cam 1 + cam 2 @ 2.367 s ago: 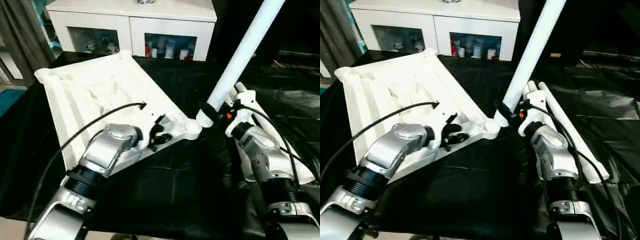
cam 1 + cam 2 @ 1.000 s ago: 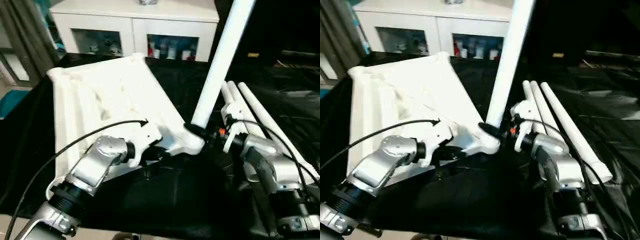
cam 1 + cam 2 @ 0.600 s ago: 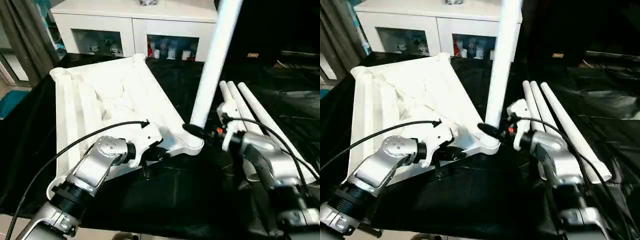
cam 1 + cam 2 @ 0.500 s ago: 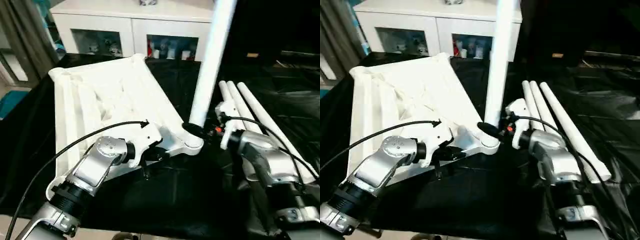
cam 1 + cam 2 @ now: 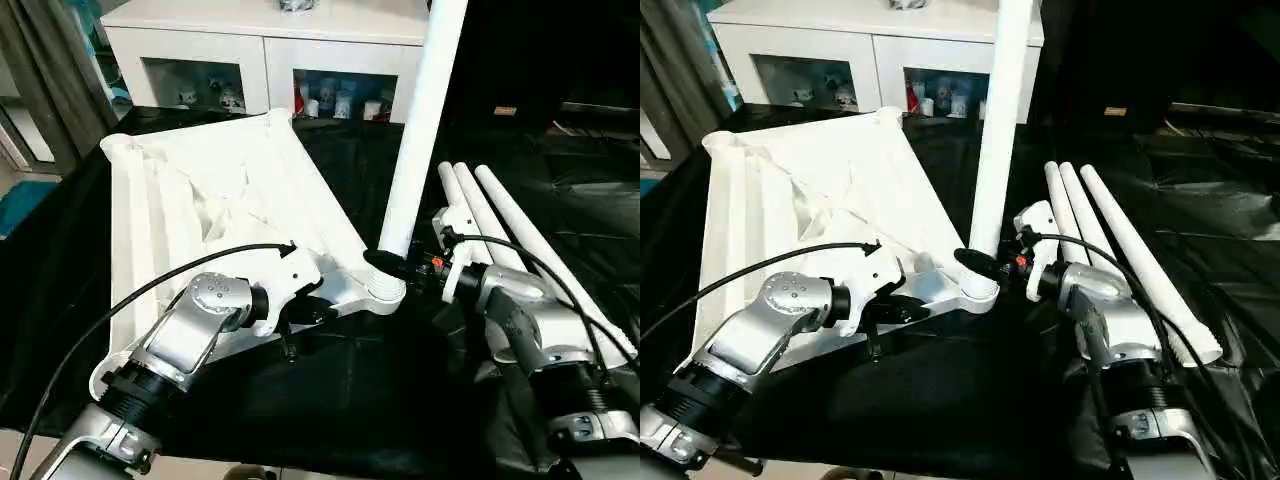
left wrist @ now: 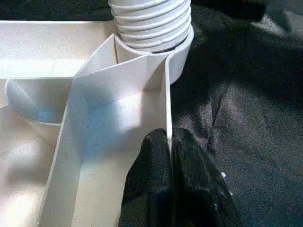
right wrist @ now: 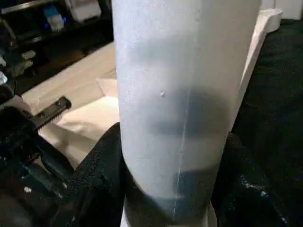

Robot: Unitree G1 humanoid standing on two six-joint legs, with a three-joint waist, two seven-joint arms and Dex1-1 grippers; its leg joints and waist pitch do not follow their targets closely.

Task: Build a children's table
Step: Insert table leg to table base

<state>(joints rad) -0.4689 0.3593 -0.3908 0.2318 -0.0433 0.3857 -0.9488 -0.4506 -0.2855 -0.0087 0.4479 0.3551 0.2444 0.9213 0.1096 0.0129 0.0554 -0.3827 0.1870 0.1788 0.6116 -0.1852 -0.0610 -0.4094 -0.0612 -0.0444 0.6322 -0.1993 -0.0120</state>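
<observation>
Leg (image 5: 418, 130) upright in corner socket, right end effector (image 5: 392, 268) clamping base; left end effector (image 6: 169, 156) pinching tabletop rim (image 6: 166, 101).

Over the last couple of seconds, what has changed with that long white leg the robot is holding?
The leg in the right gripper has swung from a slant to nearly upright, and its threaded end now sits in the corner socket of the tabletop. The left gripper stays pinched on the tabletop's rim, and the three spare legs lie where they were.

place: home-like room | evidence: far white cabinet (image 5: 270, 40) with glass doors (small figurines inside), curtain (image 5: 45, 75) far left
</observation>
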